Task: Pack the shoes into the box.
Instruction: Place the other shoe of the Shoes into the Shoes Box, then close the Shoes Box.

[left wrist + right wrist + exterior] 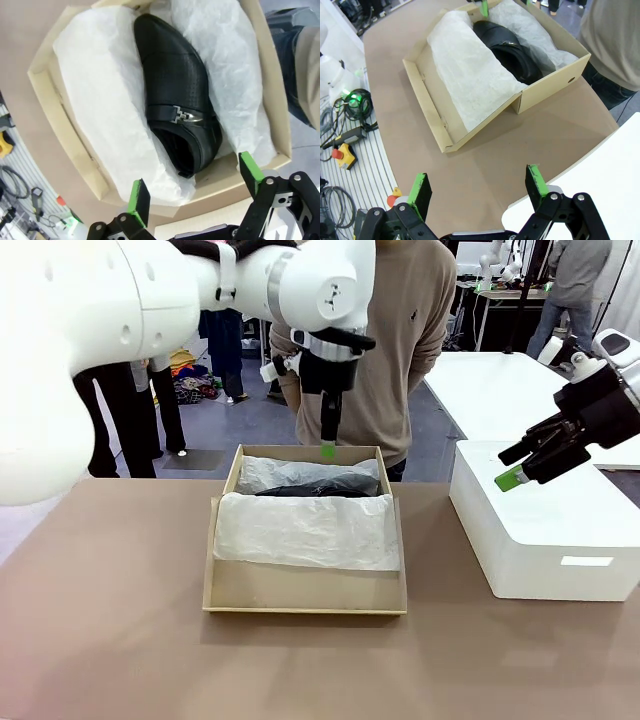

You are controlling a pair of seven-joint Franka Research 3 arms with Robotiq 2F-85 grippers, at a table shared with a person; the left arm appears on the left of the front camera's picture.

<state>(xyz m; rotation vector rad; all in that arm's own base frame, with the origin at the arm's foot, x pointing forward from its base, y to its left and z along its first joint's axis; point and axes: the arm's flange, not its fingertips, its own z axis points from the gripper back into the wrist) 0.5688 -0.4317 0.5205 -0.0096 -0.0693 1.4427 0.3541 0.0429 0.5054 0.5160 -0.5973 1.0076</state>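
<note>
A tan table fills the lower frame of the front view, and a person in a beige top stands behind it at upper centre. A white box sits closed at the right. The brown box lies open at centre, its flap folded down toward the camera. White tissue lines it and drapes over its near half. One black shoe lies inside on the tissue, its buckle up, in the middle of the left wrist view; whether a second shoe is tucked under the paper is hard to tell. The left gripper hangs above the box's far edge at upper centre, its jaws spread wide and holding nothing, with the shoe's heel end just beyond the pads. The right gripper hovers over the white box at the right, jaws likewise apart and empty
</note>
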